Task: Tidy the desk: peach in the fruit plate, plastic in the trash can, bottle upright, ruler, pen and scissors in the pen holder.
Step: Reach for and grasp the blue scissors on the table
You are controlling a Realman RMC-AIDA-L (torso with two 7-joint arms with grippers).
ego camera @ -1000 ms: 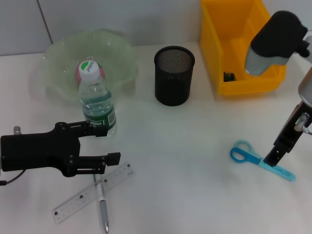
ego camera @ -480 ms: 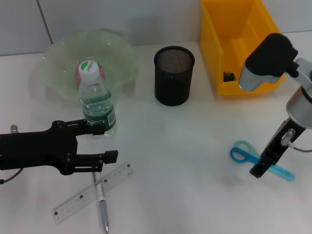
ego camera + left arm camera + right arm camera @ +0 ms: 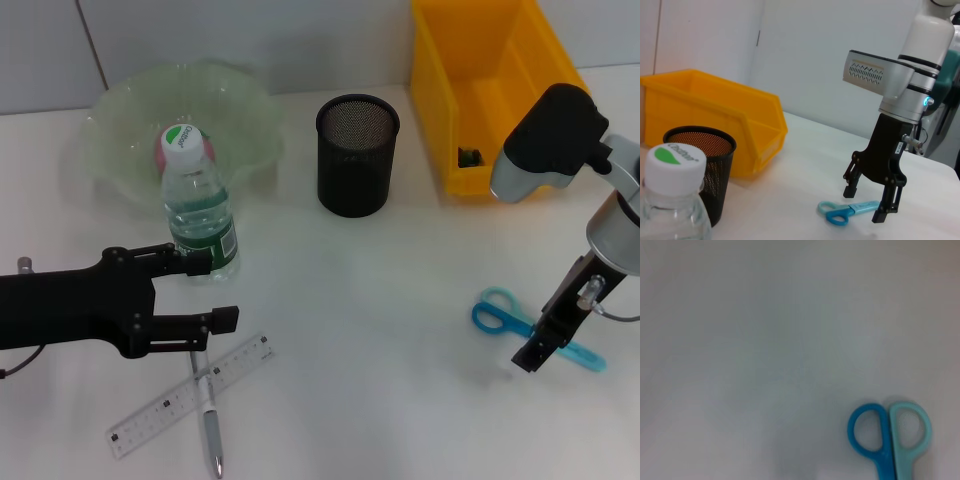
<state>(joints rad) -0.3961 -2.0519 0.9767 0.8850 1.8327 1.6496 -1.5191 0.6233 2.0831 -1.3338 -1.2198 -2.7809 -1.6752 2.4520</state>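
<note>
The right gripper (image 3: 869, 205) hung over the scissors (image 3: 530, 327) lying flat on the tabletop (image 3: 380, 330) at the near right, jaws wide and straddling the blades, not touching. The left gripper (image 3: 220, 290) waited open beside the upright bottle (image 3: 198, 210).

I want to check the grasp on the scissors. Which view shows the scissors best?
The left wrist view: it shows the scissors lying whole on the table, with the open right gripper straddling the blades. The head view shows them from above, but that gripper covers part of the blades. The right wrist view shows only the two handle loops.
</note>
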